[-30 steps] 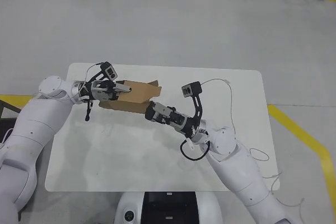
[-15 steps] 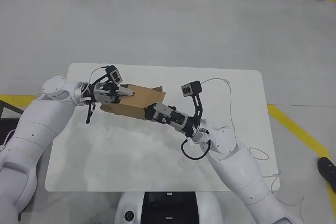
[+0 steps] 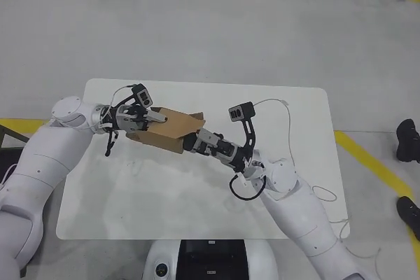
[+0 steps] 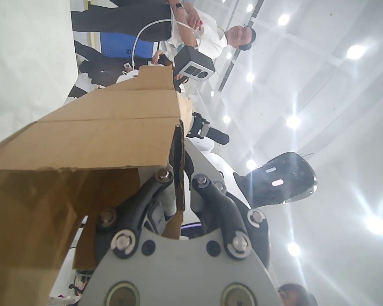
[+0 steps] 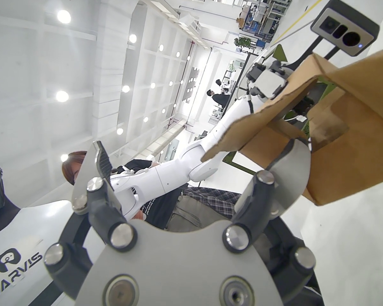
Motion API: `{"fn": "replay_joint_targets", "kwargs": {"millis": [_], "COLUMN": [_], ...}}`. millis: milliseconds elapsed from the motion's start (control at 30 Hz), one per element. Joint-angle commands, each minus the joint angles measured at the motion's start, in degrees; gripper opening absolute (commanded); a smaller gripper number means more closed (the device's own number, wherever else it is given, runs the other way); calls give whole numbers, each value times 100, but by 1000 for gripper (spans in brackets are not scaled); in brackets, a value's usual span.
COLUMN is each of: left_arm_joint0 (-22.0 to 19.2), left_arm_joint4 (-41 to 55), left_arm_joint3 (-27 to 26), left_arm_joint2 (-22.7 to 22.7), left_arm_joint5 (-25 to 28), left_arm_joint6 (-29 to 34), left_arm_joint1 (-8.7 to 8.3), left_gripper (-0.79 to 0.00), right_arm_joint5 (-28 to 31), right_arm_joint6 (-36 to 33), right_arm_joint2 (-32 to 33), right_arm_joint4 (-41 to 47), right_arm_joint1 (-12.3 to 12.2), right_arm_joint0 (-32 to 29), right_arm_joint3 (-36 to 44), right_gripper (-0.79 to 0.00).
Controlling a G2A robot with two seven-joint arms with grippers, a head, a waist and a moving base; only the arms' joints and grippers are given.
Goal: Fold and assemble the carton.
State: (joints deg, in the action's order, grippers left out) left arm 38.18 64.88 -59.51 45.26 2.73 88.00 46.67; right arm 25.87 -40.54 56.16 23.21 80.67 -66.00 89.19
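Observation:
A brown cardboard carton (image 3: 169, 129) hangs tilted above the far left part of the white table (image 3: 161, 203), held between my two arms. My left gripper (image 3: 152, 119) is shut on one of its walls; in the left wrist view the fingertips (image 4: 164, 177) pinch the cardboard edge of the carton (image 4: 108, 132). My right gripper (image 3: 191, 143) sits at the carton's opposite end and is open. In the right wrist view one finger (image 5: 295, 157) lies against the carton (image 5: 348, 148) below a loose flap (image 5: 258, 119), while the other finger (image 5: 99, 160) stands free.
A white cable (image 3: 283, 105) runs across the far right of the table, and a black cable loop (image 3: 242, 190) hangs by my right arm. The near half of the table is bare. Yellow tape (image 3: 378, 168) marks the floor on the right.
The carton has turned slightly. My left gripper has shifted slightly right with it, and my right gripper has stayed at its other end.

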Motion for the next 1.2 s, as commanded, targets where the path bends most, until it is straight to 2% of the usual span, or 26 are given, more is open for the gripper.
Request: {"fn": "replay_joint_targets", "kwargs": {"millis": [0, 333, 633, 867, 1167], "left_arm_joint0": [15, 115, 176, 160, 16], "left_arm_joint4": [-21, -98, 5, 261, 437], "left_arm_joint3": [-34, -329, -681, -793, -539], "left_arm_joint2": [-2, -95, -256, -381, -517], "left_arm_joint5": [-4, -57, -84, -104, 26], "left_arm_joint6": [0, 0, 0, 0, 0], "left_arm_joint1": [-26, -205, -401, -510, -491], "left_gripper": [-785, -785, -785, -785, -785], "right_arm_joint5": [3, 167, 311, 441, 460], "right_arm_joint6": [19, 399, 556, 51, -462], "right_arm_joint2": [103, 514, 543, 335, 326], "right_arm_joint4": [-5, -276, -344, 28, 344], "right_arm_joint1": [-22, -91, -78, -47, -79], "right_arm_joint0": [-46, -150, 28, 166, 83], "right_arm_joint3": [-13, -164, -566, -726, -592], "right_gripper": [0, 0, 0, 0, 0]}}
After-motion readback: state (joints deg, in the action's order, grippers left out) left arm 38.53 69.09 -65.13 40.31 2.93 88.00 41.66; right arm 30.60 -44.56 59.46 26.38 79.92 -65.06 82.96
